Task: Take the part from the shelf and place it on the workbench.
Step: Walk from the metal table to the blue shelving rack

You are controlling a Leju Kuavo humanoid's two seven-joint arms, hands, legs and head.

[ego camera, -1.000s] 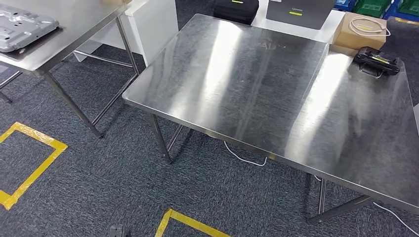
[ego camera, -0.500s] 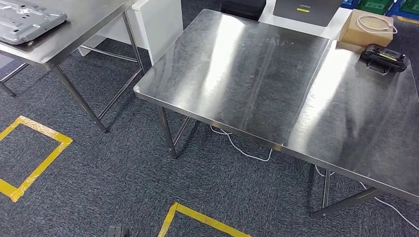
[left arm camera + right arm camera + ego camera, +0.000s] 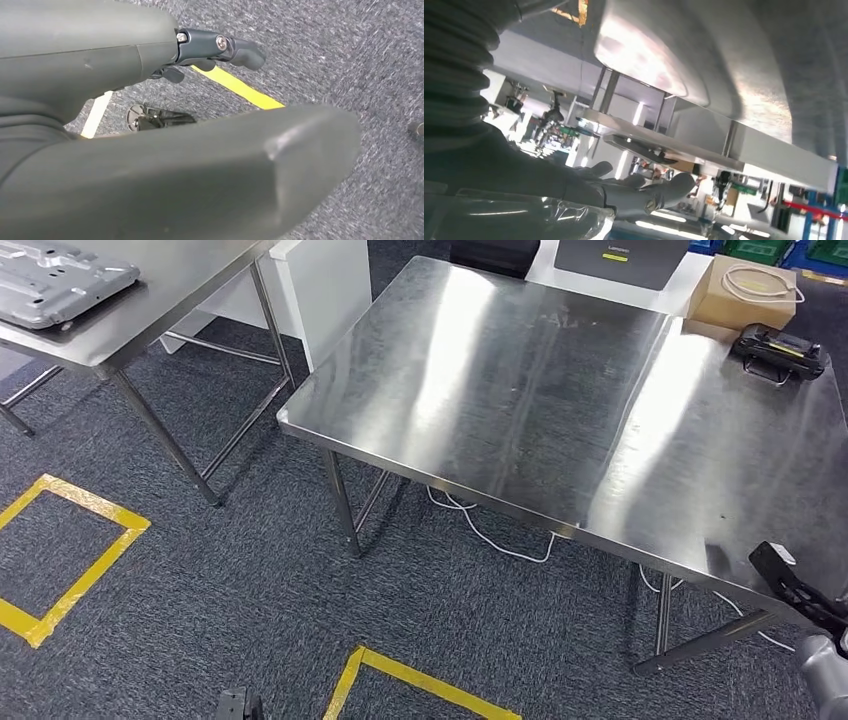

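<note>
my right hand (image 3: 800,595) came up at the lower right of the head view, dark fingers stretched toward the near edge of the big steel table. in its own wrist view (image 3: 634,190) the fingers lay extended and a little apart with nothing between them, so i judged it open and empty. my left hand (image 3: 215,50) hung low over the carpet; the wrist view caught the thick thumb and one dark finger reaching out, nothing in it that i could see, though how far the rest of the fingers were spread i could not tell.

just beyond the right hand was the workbench (image 3: 560,390), a bare shiny top. a black device with a yellow strip (image 3: 782,348) sat at its far right corner, beside a cardboard box (image 3: 745,298) with a coiled cable on it. a white cord (image 3: 490,540) trailed on the floor under the bench.

well apart, on a second steel table (image 3: 150,300) at the upper left, lay the part (image 3: 55,280), a grey pressed metal plate, flat and near that table's edge. yellow floor tape (image 3: 70,540) marked squares on the carpet between me and it.

as i read it, the task had barely begun: the part was untouched, neither hand was near it, and the fetching, carrying and setting down were all left to do.
</note>
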